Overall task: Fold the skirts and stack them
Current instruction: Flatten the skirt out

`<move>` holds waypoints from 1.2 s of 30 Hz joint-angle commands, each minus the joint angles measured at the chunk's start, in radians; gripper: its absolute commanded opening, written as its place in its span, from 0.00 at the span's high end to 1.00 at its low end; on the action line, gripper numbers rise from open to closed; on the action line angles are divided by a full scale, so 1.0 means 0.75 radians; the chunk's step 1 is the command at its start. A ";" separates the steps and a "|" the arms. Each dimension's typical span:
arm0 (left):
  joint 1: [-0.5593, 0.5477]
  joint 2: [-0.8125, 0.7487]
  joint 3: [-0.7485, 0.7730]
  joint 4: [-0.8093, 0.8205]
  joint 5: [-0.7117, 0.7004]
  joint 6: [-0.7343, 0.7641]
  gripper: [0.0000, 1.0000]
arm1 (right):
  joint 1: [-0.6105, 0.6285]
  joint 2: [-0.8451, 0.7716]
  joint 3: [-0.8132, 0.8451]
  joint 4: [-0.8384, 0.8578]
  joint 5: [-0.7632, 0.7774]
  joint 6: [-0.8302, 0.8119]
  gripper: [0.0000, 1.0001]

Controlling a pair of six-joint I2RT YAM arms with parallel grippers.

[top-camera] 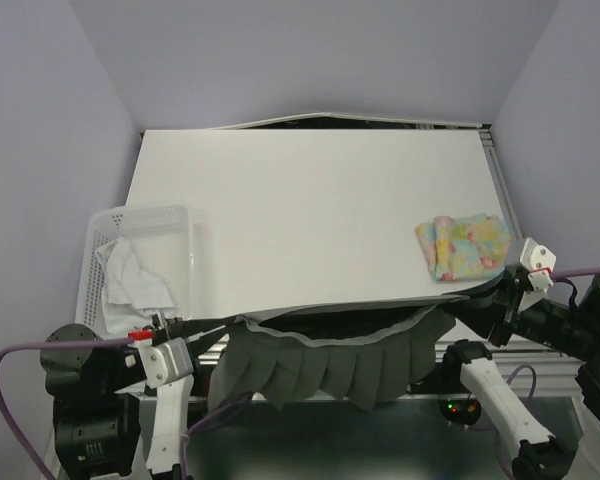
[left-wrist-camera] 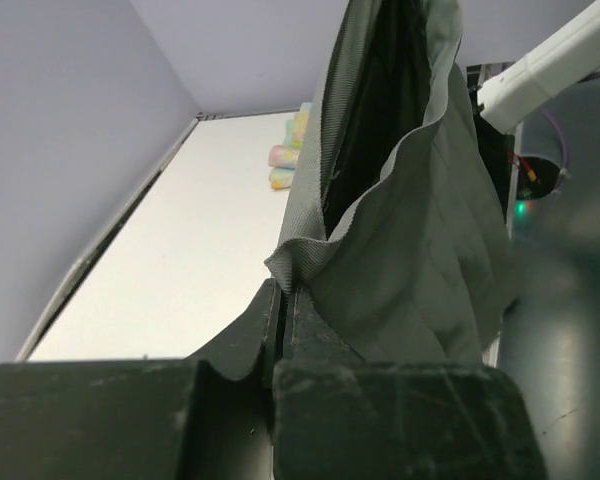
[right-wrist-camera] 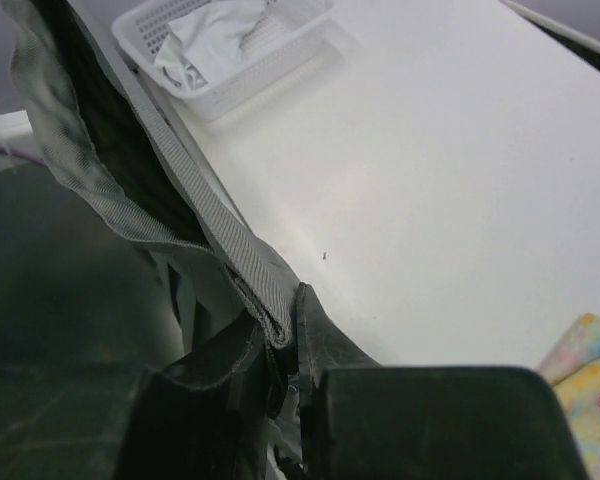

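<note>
A: Top view. Grey skirt (top-camera: 320, 365): strung between left hand (top-camera: 195, 327) and right hand (top-camera: 480, 298), sagging off the tabletop's (top-camera: 310, 200) near edge. Floral skirt (top-camera: 465, 247): on the tabletop, right side.
B: Risk?
A: The hem may catch that edge on the lift.
B: Left wrist view?
A: Left hand (left-wrist-camera: 280, 310): clamped on a thin corner of cloth, which could slip out.
B: Right wrist view?
A: Right hand (right-wrist-camera: 285, 335): pinching the waistband. An uneven pull would skew the fold.

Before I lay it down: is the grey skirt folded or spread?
Spread: the grey skirt hangs stretched full-width between left gripper and right gripper.
</note>
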 commanded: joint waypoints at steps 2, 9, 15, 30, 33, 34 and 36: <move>0.007 0.192 -0.132 0.251 -0.304 -0.283 1.00 | -0.026 0.169 -0.154 0.223 0.400 0.119 0.99; 0.005 0.584 -0.420 0.598 -0.576 -0.428 1.00 | -0.026 0.600 -0.481 0.630 0.461 0.173 0.99; -0.195 1.168 -0.401 0.975 -0.944 -0.507 0.95 | -0.026 1.213 -0.447 0.968 0.602 0.179 0.99; -0.271 1.659 0.148 1.049 -1.290 -0.482 0.13 | -0.038 1.900 0.486 0.880 0.688 0.247 0.31; -0.345 1.595 0.034 1.014 -1.263 -0.449 0.19 | -0.038 1.859 0.386 0.843 0.560 0.179 0.49; -0.367 1.565 0.003 1.006 -1.264 -0.443 0.23 | -0.038 1.847 0.368 0.813 0.487 0.138 0.52; -0.410 1.534 -0.103 0.988 -1.249 -0.445 0.29 | -0.022 1.840 0.310 0.692 0.431 0.077 0.61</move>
